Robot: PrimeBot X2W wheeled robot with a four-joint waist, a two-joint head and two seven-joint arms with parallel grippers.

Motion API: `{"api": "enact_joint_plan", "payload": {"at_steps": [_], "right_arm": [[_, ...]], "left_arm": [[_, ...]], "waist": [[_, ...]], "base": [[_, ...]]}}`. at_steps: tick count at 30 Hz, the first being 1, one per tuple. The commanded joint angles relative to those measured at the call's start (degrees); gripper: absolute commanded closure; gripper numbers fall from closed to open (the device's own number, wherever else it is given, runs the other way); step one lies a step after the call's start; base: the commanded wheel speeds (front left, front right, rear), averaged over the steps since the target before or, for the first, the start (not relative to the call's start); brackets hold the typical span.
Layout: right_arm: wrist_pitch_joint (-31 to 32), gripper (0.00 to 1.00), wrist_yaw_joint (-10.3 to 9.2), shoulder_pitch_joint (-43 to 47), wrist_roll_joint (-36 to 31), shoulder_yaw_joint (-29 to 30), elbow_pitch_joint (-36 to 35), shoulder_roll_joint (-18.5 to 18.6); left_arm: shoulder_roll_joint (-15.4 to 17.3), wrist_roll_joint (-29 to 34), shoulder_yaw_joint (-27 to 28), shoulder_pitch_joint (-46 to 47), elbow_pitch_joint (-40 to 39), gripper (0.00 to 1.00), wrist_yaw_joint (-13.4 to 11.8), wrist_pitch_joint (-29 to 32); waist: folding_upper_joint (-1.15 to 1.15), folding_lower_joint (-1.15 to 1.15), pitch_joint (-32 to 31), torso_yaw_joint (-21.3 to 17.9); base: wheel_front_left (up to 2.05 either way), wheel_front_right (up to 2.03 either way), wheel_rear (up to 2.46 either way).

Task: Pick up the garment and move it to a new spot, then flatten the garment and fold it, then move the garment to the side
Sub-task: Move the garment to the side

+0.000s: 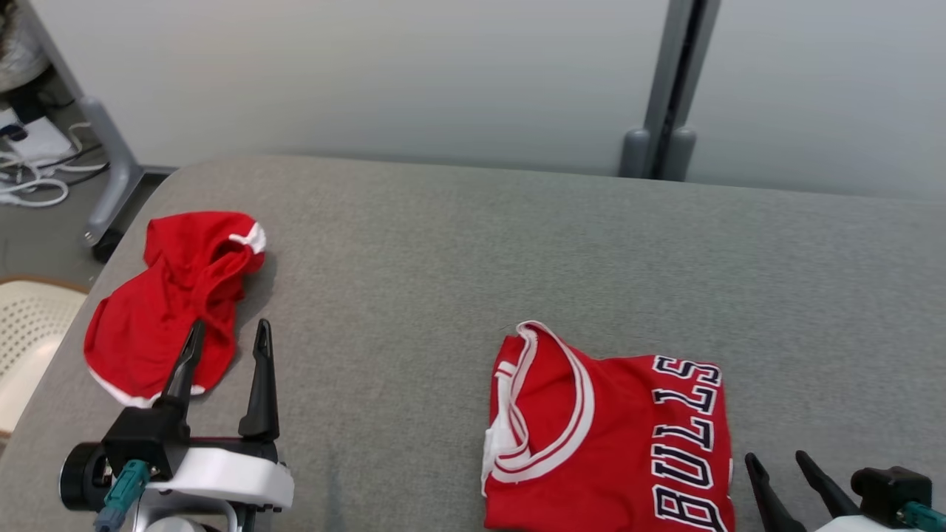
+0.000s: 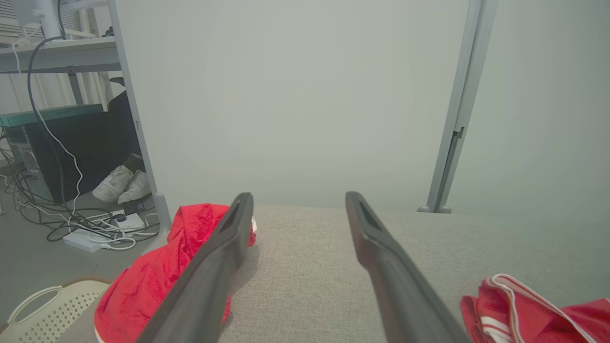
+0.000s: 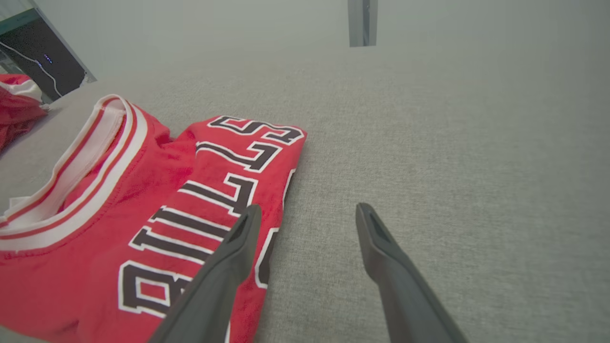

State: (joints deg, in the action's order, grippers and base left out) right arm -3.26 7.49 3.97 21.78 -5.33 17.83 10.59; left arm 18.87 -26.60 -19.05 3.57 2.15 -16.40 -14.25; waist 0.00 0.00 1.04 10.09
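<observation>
Closest in, the left gripper (image 1: 230,325) is raised at the near left with its two dark fingers spread wide and pointing away across the table (image 1: 443,244), nothing between them. The folded jersey (image 1: 613,436) lies flat at the near edge, right of centre. Its striped collar faces left, and BULLS runs along its right side from near to far. Its near end is cut off in the head view, so I can't judge its long axis. Just beside its right edge is the right gripper (image 1: 776,458), fingers also parted and empty, angled forward and slightly left. In the right wrist view its left finger overlaps the lettering; whether it touches the cloth I can't tell. A crumpled red cloth (image 1: 170,295) with white trim is heaped at the table's left end, well apart from the jersey. The left gripper's outer finger overlaps its near edge. Past that end stands a pale basket (image 1: 29,325); its contents are hidden.
</observation>
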Motion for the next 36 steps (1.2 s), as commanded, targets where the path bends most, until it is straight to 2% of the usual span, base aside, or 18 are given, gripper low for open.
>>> {"api": "enact_joint_plan", "payload": {"at_steps": [1,7,11,12,13,14,15,27,36], "right_arm": [[-0.7,0.0,0.01,-0.9,0.5,-0.2,0.7,0.4],[-3.0,0.0,0.01,-5.8,3.3,-3.3,9.5,0.8],[-2.1,0.0,0.01,-8.5,5.4,-6.1,14.9,1.5],[-1.9,0.16,0.01,-9.0,6.0,-6.8,16.2,1.6],[-2.1,0.59,0.01,-9.3,6.4,-7.3,17.0,1.8],[-2.5,0.95,0.01,-9.7,7.0,-7.9,17.8,1.8],[-2.6,1.0,0.01,-10.1,7.4,-8.4,18.6,1.9],[-6.5,1.0,-0.22,-13.7,11.1,-13.4,21.8,5.3],[-7.0,1.0,-0.19,-19.7,11.1,-17.9,20.5,10.9]], "left_arm": [[0.0,0.6,0.2,1.1,0.1,0.0,0.3,-0.4],[-0.5,1.4,1.1,3.4,0.4,0.0,1.8,-0.8],[-0.3,1.9,2.0,4.4,0.6,0.0,2.9,-0.9],[-0.4,2.1,2.4,4.5,0.5,0.0,3.0,-0.9],[-0.3,2.4,2.7,4.4,0.4,0.0,3.3,-0.9],[-0.3,2.6,3.1,4.2,0.5,0.0,3.4,-0.9],[-0.3,2.7,3.4,4.1,0.4,0.0,3.7,-0.9],[-0.9,5.5,5.3,3.7,0.6,0.0,5.8,-0.9],[-2.7,7.2,5.8,4.1,-0.8,0.0,5.7,-0.9]], "waist": [[0.0,0.0,1.4,1.7],[0.0,0.0,3.0,4.7],[0.0,0.0,3.4,6.1],[0.0,0.0,3.5,6.4],[0.0,0.0,3.5,6.6],[0.0,0.0,3.5,6.8],[0.0,0.0,3.6,6.9],[0.0,0.0,4.5,5.4],[0.0,0.0,8.6,-1.6]], "base": [[0.0,0.0,0.0],[0.0,0.0,0.0],[0.0,0.0,0.0],[0.0,0.0,0.0],[0.0,0.0,0.0],[0.0,0.0,0.0],[0.0,0.0,0.0],[0.0,0.0,0.0],[0.0,0.0,0.0]]}}
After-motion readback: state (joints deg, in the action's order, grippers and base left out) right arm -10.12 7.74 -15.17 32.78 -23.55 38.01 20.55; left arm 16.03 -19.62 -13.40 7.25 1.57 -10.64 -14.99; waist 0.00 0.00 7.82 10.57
